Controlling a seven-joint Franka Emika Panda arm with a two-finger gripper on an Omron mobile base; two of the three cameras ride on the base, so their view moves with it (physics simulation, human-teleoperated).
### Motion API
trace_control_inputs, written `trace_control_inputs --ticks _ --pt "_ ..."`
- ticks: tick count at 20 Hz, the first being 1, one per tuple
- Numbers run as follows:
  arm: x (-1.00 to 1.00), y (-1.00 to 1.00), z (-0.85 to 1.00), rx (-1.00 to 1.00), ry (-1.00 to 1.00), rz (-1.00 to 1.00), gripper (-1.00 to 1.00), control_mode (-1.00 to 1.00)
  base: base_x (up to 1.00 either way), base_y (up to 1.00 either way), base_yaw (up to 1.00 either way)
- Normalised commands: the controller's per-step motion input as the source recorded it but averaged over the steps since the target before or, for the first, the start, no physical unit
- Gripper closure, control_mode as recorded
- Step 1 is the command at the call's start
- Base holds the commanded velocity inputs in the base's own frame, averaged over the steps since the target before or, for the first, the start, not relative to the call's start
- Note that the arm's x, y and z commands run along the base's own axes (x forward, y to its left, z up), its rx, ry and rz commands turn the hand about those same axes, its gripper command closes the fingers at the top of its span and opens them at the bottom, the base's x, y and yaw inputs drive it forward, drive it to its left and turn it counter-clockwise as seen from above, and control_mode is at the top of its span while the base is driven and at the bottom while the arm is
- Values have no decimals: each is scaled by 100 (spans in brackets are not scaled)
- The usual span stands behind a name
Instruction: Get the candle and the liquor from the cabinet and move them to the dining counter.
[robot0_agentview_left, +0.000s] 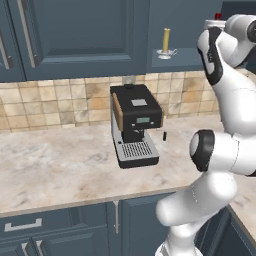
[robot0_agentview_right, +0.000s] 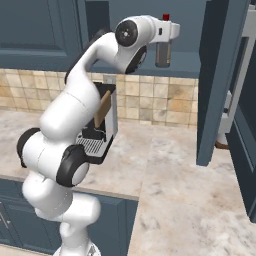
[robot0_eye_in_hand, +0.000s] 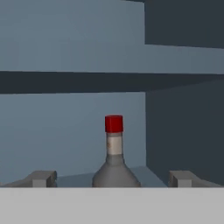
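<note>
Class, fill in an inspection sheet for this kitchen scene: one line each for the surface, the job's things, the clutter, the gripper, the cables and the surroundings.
Surface: beige marbled counter, bare around the machine.
Job's things: candle upright in its silvery holder on the open cabinet's lower shelf; liquor upright on that shelf, red cap on, straight ahead of the hand.
Clutter: black coffee machine against the tiled wall.
Gripper: gripper open, fingertips either side of the bottle's shoulder, not gripping it.
Cables: nothing seen.
Surroundings: tan tile backsplash, closed blue upper doors to the left, blue lower drawers.
</note>
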Motion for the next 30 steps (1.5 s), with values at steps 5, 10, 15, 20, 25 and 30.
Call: trace_control_inputs --ticks 5,10,15,20,25,30 --pt "19 -1 9 -4 -6 3 -100 -100 0 0 0" --pt "14 -2 0 -2 -2 1 -100 -100 0 0 0" --pt "17 -13 0 0 0 0 -100 -100 0 0 0" --pt "23 -7 0 0 0 0 -100 -100 0 0 0" --pt "31 0 0 0 0 0 -100 -100 0 0 0" --pt "21 0 0 0 0 1 -100 -100 0 0 0"
